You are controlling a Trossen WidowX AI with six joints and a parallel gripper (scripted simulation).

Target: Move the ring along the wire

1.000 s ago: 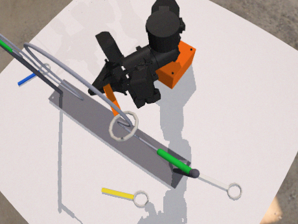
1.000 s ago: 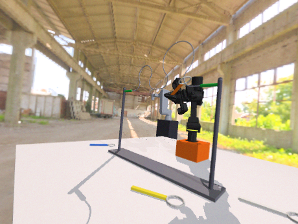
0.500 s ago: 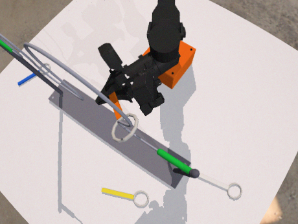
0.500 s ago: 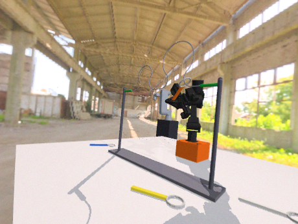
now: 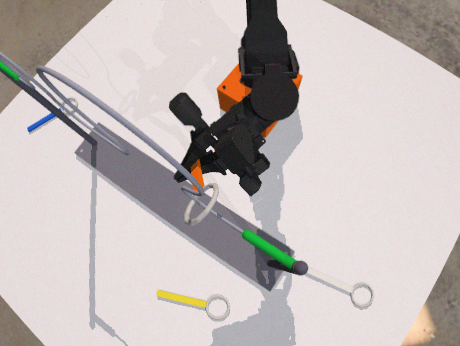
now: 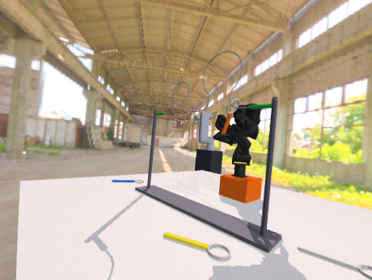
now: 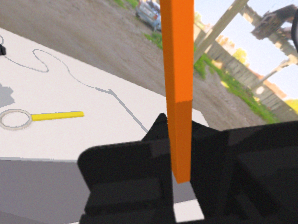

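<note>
The ring (image 5: pixel 186 215) (image 6: pixel 227 107) is around the thin grey wire (image 5: pixel 231 224) (image 6: pixel 231 51) at the foot of the tall loop, a short way from the near green part (image 5: pixel 270 248) (image 6: pixel 260 106). Whether ring and wire touch cannot be told. My gripper (image 5: pixel 195 165) (image 6: pixel 221 133) (image 7: pixel 166 117) is shut on the orange handle (image 5: pixel 198 175) (image 6: pixel 227 123) (image 7: pixel 178 65), which slopes up to the ring. The gripper is below the wire, on the robot's side. The far green part (image 5: pixel 9 70) (image 6: pixel 160 113) is beyond both loops. In the wrist view the ring is out of sight.
The near post (image 5: pixel 300 267) (image 6: pixel 269 170) and far post (image 6: pixel 152 154) stand on the grey base plate (image 5: pixel 150 185) (image 6: pixel 202 212). Yellow (image 5: pixel 182 298) (image 6: pixel 186 240) (image 7: pixel 57 116), blue (image 5: pixel 42 121) (image 6: pixel 123 180) and whitish (image 5: pixel 330 281) (image 6: pixel 329 259) ring wands lie on the table.
</note>
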